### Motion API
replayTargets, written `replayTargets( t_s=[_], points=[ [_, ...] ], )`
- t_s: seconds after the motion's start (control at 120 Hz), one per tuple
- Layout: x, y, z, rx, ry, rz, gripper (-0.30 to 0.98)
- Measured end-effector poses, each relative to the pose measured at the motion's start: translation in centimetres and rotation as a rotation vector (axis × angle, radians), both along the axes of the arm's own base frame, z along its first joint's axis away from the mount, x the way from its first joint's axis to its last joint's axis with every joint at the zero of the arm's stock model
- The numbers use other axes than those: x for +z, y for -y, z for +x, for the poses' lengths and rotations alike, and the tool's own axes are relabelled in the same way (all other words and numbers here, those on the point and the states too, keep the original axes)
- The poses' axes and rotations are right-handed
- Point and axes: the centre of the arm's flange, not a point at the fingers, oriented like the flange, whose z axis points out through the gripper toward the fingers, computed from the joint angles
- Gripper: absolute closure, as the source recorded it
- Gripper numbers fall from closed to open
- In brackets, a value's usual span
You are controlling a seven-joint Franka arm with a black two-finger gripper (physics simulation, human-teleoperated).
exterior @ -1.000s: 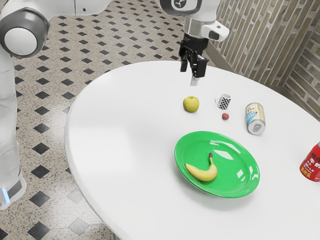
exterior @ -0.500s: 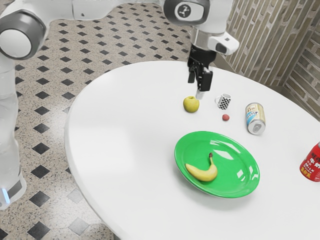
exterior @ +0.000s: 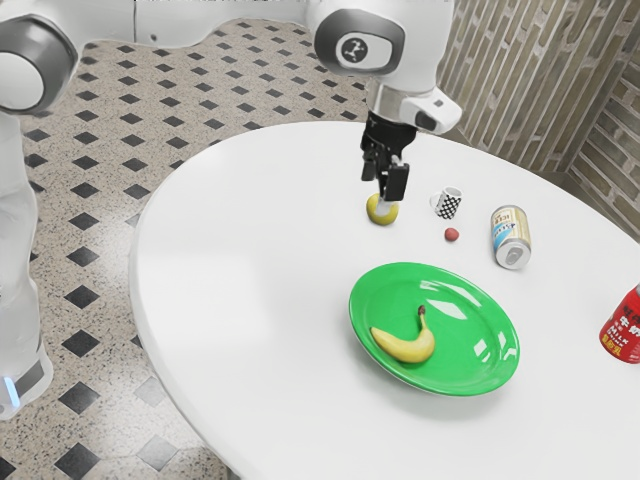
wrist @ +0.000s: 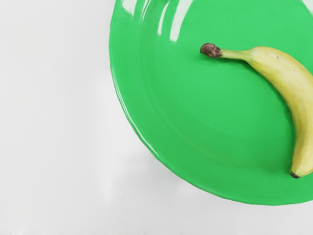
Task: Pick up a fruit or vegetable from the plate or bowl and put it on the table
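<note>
This is the reaching step: my claw point(exterior: 383, 187) stands wide and empty. Next I must align above the banana point(exterior: 404, 348), at the near side of the plate point(exterior: 493, 371), then descend.

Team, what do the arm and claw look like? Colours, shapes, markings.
The arm is white with rounded links, grey joint bands, a small dark logo in a grey-rimmed oval, and a light-blue strip low on the base. The claw is black and blocky, with two fingers and a pale tip, below a silver-grey collar.
</note>
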Motion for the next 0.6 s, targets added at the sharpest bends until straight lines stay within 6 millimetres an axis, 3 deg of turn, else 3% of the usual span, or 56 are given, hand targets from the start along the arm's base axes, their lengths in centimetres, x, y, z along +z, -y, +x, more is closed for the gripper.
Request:
replayTargets(
  t_s=[0.167,0.383,0.6],
  points=[
    [-3.0,-1.0,0.4,0.043,0.016,-0.004,0.00],
    [-8.0,3.0,-2.4,0.001,-0.007,-0.010,0.00],
    [-9.4,1.9,-4.6,0.035,0.006,0.003,0.00]
  ],
)
